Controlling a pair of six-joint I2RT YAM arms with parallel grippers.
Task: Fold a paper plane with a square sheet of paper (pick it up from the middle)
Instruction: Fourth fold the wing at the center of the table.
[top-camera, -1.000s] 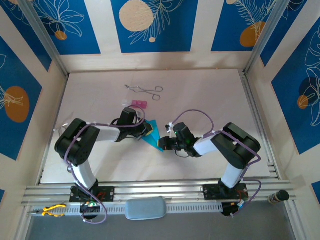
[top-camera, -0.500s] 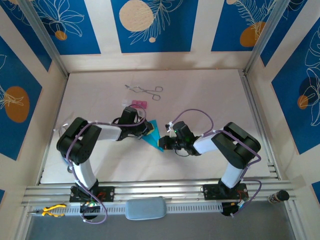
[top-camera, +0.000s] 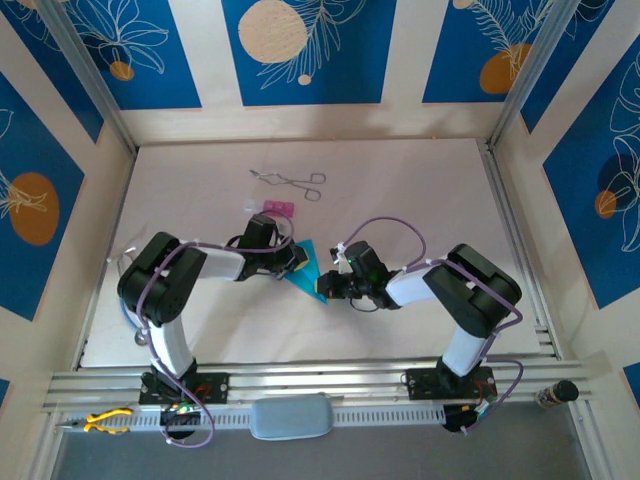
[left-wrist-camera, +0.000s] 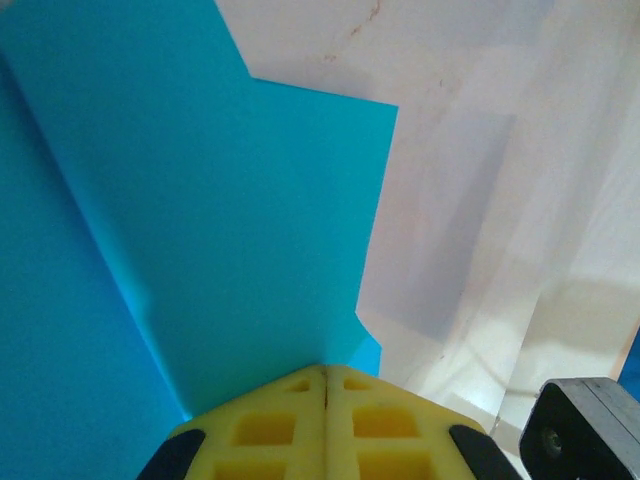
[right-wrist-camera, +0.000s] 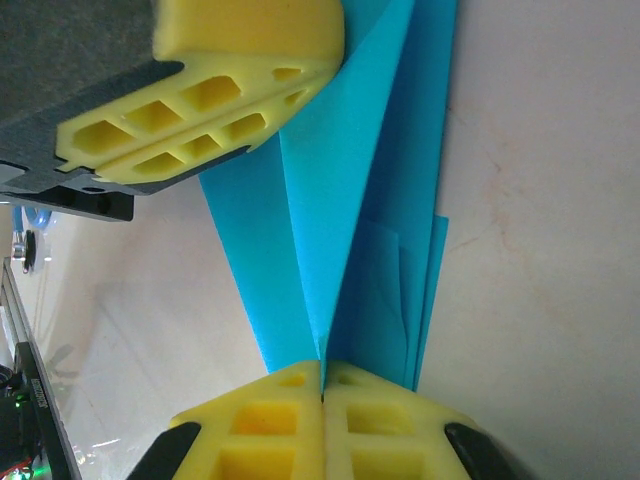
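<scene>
The white table (top-camera: 420, 200) took up most of the top view, with both arms reaching inward over its middle. The left arm (top-camera: 165, 290) stretched rightward and the right arm (top-camera: 470, 290) stretched leftward, so their wrists nearly met.

Between them lay the paper plane (top-camera: 308, 270), a cyan-blue folded wedge lying near the table's centre. In the left wrist view its layers (left-wrist-camera: 200, 200) spread away from the fingers in flat overlapping panels. In the right wrist view it (right-wrist-camera: 350, 230) narrowed to a creased edge with layers fanning to one side.

The left gripper (top-camera: 296, 258) was clamped on the paper's upper end, its yellow pads pressed together with the sheet between them (left-wrist-camera: 325, 372). The right gripper (top-camera: 328, 288) was likewise pinched shut on the lower end (right-wrist-camera: 322, 368).

Metal forceps (top-camera: 290, 181) lay well apart toward the far side. A small pink block (top-camera: 277, 208) sat just beyond the left wrist.
</scene>
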